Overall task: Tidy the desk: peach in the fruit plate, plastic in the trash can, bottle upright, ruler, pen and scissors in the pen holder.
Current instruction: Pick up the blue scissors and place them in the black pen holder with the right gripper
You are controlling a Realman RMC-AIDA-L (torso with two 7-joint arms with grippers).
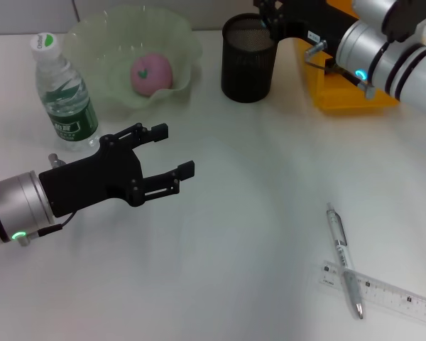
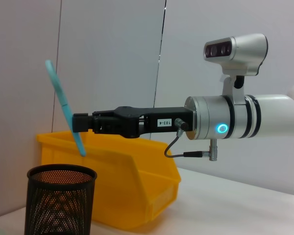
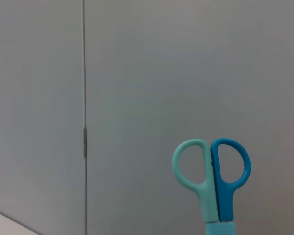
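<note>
Above the pen holder point(image 2: 61, 199) near the bench's far edge, the right gripper point(image 2: 83, 122) pinched the scissors point(image 2: 64, 107) held aloft, long axis tilted off upright, covered tip lowest just over the mesh rim, pale and blue loops uppermost; left gripper point(image 1: 172, 158) spread, idle, well apart.

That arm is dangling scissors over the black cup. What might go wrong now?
The right claw holds the scissors tilted above the pen holder, tip near the rim; they might catch the edge or fall outside. The pen lies across the ruler, so lifting one could drag the other.
</note>
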